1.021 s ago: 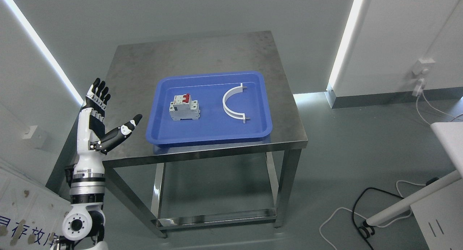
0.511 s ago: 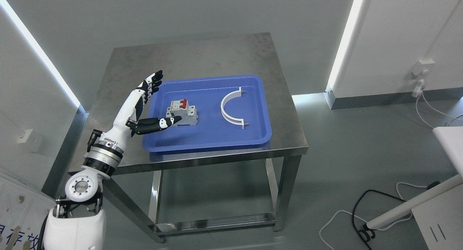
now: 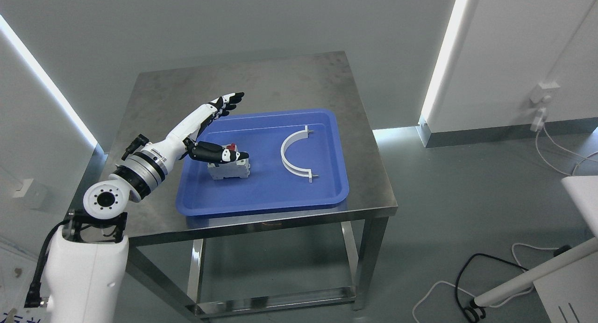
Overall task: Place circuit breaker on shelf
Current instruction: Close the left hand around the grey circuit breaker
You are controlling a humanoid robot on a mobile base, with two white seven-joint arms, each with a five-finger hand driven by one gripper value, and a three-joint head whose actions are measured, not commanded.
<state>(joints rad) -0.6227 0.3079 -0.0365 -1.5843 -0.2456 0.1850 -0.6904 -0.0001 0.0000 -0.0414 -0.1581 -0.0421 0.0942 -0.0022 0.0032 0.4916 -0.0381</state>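
Look at the far left first. Your robot's left arm comes in from the bottom corner and reaches out over the table (image 3: 280, 75). The left hand (image 3: 212, 126) is open. Its four fingers (image 3: 227, 101) point away past the back edge of the blue tray (image 3: 261, 197), and its thumb (image 3: 219, 153) lies across the top of the circuit breaker (image 3: 228, 168). The hand is not holding anything.

The circuit breaker sits in the left part of the blue tray, with a bit of its red switch peeking out beside the thumb. You cannot tell if the thumb touches it or just hangs above it.

Move your eyes right. A white curved piece (image 3: 292, 155) lies in the same tray, apart from the breaker. You should leave it alone.

You cannot see the right hand at all. You cannot see a shelf either.

So this looks like the reaching step, right before the grab. Next, you likely need to bring the fingers down around the breaker, squeeze it between fingers and thumb, and lift it straight up out of the tray.
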